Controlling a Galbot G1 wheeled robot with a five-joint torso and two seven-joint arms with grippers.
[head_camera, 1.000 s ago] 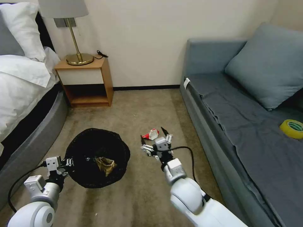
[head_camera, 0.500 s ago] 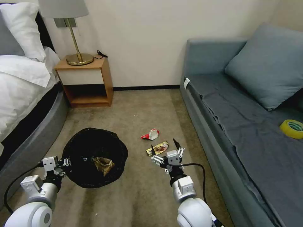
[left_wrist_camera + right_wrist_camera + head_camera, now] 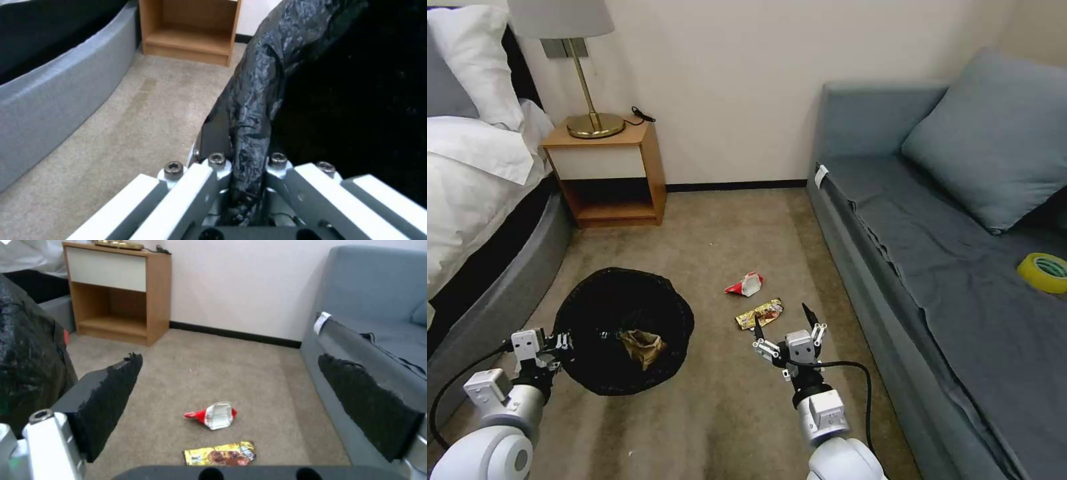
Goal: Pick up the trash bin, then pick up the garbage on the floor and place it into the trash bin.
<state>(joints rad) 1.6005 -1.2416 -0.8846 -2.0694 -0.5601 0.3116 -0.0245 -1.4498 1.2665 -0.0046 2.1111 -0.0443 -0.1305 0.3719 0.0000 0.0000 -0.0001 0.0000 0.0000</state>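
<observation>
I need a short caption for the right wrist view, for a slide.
Open right gripper above carpet, facing the gold wrapper and red-and-white wrapper.

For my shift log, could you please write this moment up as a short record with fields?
left gripper: shut on the rim of the trash bin
trash bin contents: brown scrap lying on the black liner
right gripper: open, empty, above the carpet near the gold wrapper
garbage on floor: gold wrapper; red-and-white wrapper beyond it
sofa: yellow tape roll on the seat
</observation>
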